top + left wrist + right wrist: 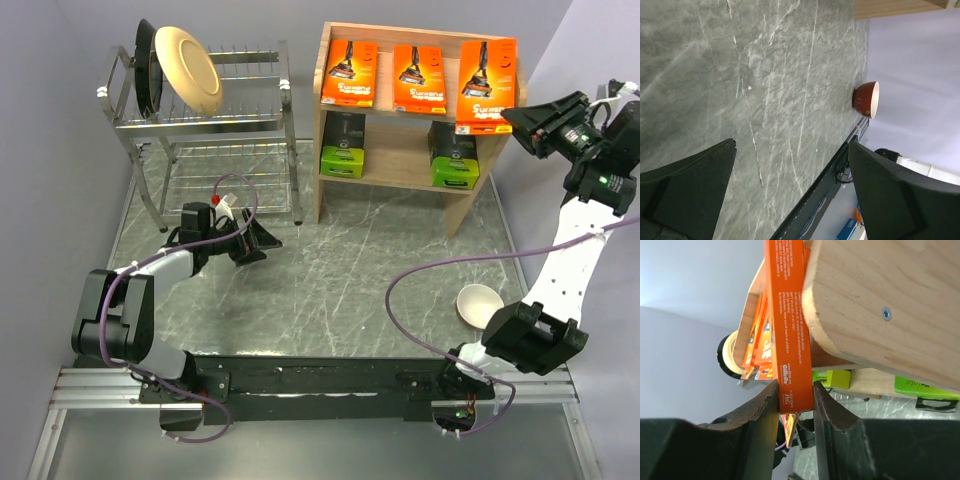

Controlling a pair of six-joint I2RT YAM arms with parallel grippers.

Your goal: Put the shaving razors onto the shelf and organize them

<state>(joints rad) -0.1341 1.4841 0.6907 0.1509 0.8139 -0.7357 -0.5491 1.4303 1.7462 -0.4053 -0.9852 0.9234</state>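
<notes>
While the right pincer (794, 390) is clamped on the near end of an orange razor pack (787, 315), that pack shows edge-on to the wrist camera, its thin side running straight away from the fingertips. White small print runs lengthwise along this edge; "Gillette" and "Keep out of reach of children" can be read. Right beside the pack lies the shelf (880, 300), its rounded wooden side panel with one screw. From above, the held pack (486, 85) stands on end just beyond the right pincer (515, 118), long axis upright, razor picture facing the front, at the end of the top tier nearest the pincer. Farther off stand two more orange packs (419, 78) (349, 72), equally upright; their face print is too small to read. Below them, two black packs (453, 155) (343, 145) sit on the lower tier with lime-green ends forward. Across the table, the left pincer (792, 190) hangs with fingers apart and nothing between them, a red bowl (867, 100) well beyond it.
</notes>
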